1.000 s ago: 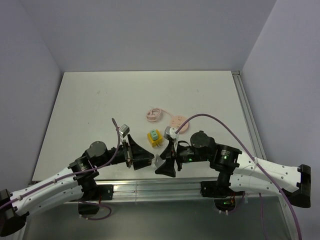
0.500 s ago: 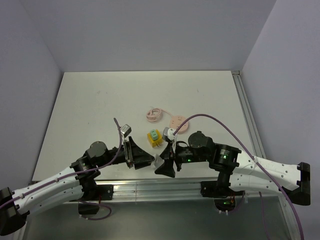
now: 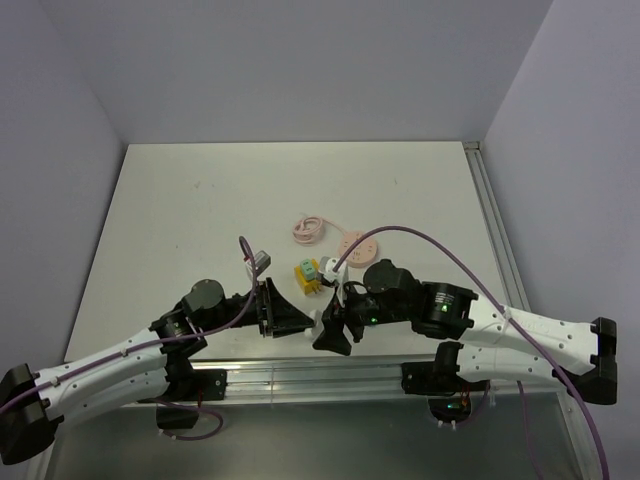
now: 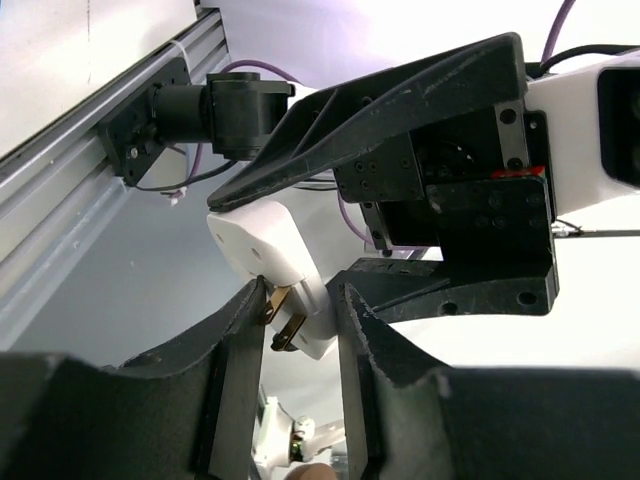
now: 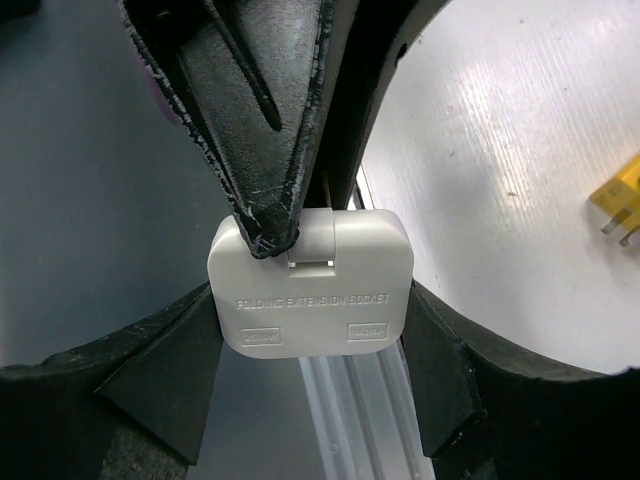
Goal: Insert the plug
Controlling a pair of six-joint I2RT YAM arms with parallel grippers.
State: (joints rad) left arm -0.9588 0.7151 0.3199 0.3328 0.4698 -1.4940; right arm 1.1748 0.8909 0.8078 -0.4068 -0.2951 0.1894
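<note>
White table (image 3: 180, 210), edged with a metal rail (image 3: 495, 230) at 3 o'clock. Bears a yellow plug (image 3: 305, 277) toward 6 o'clock (green part on one side), a coiled pink cord (image 3: 308, 229) at its 12, a pink disc (image 3: 362, 247) at its 2, all three close together.

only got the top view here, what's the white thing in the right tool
Observer: A socket, clamped in the right tool; its face reads "folding extension socket".
Operator: are its prongs out
Observer: Yes, brass prongs stick out, and they sit inside the left tool.
Operator: does left have it
Observer: Unclear. In the right wrist view one left finger touches the socket's top corner.
</note>
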